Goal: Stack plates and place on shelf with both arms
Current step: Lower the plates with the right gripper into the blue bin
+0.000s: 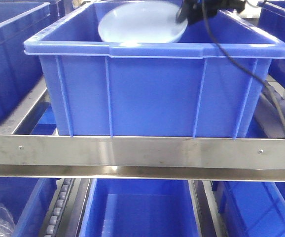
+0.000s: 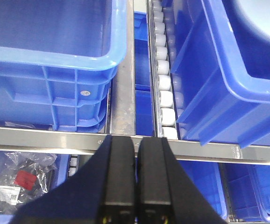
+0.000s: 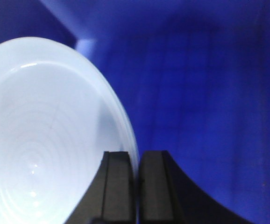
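Plate material: glossy pale bluish-white plate (image 3: 37, 140), faint concentric rings inside, tilted up inside the blue crate (image 1: 152, 94) on the shelf.
Plate count: I see one rim line only; whether a second plate sits stacked beneath, I cannot tell.
Plate position, front view: upper middle of the crate (image 1: 140, 22), leaning toward the far wall, rim above the crate lip.
Key relation: the plate's right edge runs between my right end effector's (image 3: 137, 186) fingers; the plate body lies from 9 to 11 o'clock of that end effector in the right wrist view.
Right end effector: clenched on the plate rim, one finger each side, only a narrow slit showing.
Left end effector (image 2: 136, 186): fingers pressed together, grasping nothing, hanging in front of the steel front rail (image 2: 41, 135).
Left arm relation: the crate with the plate lies at 2 o'clock in the left wrist view, well apart.
Nearer arm: right.
Judged step: lowering the plate flat to the crate floor, then releasing.
Risk: rim slipping from a thin edge pinch.
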Available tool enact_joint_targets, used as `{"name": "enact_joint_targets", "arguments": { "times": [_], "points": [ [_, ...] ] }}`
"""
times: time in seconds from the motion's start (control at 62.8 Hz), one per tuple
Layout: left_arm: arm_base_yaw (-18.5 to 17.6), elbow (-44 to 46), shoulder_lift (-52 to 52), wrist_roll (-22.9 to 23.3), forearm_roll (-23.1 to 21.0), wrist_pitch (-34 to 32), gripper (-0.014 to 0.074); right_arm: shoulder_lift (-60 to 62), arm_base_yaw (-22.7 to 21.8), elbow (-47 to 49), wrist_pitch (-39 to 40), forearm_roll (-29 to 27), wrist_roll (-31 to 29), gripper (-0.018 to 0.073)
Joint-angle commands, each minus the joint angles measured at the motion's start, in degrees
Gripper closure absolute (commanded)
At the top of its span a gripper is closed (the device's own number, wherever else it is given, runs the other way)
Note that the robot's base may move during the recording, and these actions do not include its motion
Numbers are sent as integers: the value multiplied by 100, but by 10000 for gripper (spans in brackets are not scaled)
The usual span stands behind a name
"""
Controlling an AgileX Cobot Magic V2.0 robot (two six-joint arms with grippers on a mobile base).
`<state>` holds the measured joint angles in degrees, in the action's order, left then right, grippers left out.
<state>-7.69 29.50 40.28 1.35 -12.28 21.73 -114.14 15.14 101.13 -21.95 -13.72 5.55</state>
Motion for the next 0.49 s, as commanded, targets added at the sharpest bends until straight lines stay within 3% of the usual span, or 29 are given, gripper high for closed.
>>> {"name": "enact_joint_targets", "arguments": {
  "times": [0.0,0.478],
  "points": [
    [1,160,-11,26,-50,-443,506,236,-53,252,502,-148,20,526],
    [1,160,-11,26,-50,-443,506,141,-53,252,481,-148,20,526]
  ]
}}
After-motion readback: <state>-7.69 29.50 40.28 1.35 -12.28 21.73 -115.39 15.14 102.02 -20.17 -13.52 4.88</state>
